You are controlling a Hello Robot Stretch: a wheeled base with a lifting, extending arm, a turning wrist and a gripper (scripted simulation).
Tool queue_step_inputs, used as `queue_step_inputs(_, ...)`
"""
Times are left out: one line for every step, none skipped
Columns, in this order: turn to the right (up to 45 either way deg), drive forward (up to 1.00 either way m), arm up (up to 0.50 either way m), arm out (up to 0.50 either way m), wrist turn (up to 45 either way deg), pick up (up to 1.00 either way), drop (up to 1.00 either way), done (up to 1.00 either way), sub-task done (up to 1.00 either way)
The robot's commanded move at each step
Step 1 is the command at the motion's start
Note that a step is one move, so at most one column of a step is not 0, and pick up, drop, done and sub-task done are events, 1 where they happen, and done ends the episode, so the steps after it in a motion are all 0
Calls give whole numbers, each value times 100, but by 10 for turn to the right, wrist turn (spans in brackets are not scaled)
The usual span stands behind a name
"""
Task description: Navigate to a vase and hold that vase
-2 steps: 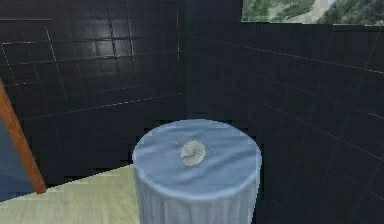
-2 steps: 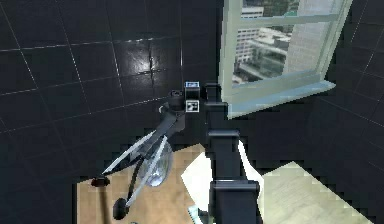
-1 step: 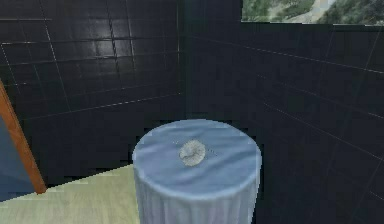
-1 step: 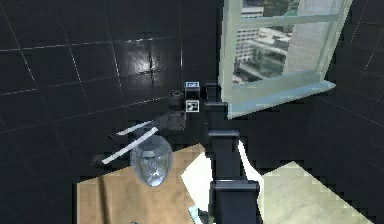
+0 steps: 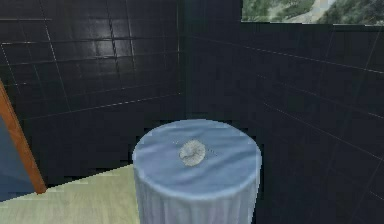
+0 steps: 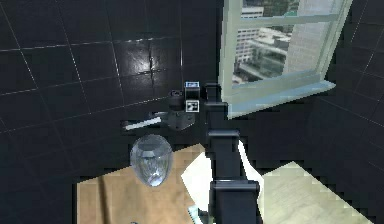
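In the arm side view a clear, greyish glass vase [image 6: 152, 161] with a rounded body shows just below the gripper [image 6: 138, 124]. Its base overlaps the far edge of a wooden surface [image 6: 115, 198]. The dark arm [image 6: 228, 170] rises from the bottom edge to two white marker squares [image 6: 200, 94], and the gripper's dark body and thin fingers [image 6: 132, 124] reach left from there. I cannot tell whether the gripper holds anything. In the forward view a small round grey thing [image 5: 192, 152] lies on a round table draped in pale blue cloth [image 5: 160, 178].
Dark tiled walls [image 5: 100, 70] close in on both views. An orange-brown door edge [image 5: 20, 140] stands at the forward view's left. A window [image 6: 275, 45] with a pale sill is at the arm side view's upper right, with light floor [image 6: 310, 195] below it.
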Motion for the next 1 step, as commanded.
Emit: queue_step_inputs(0,0,-30,0,0,0,0,0,0)
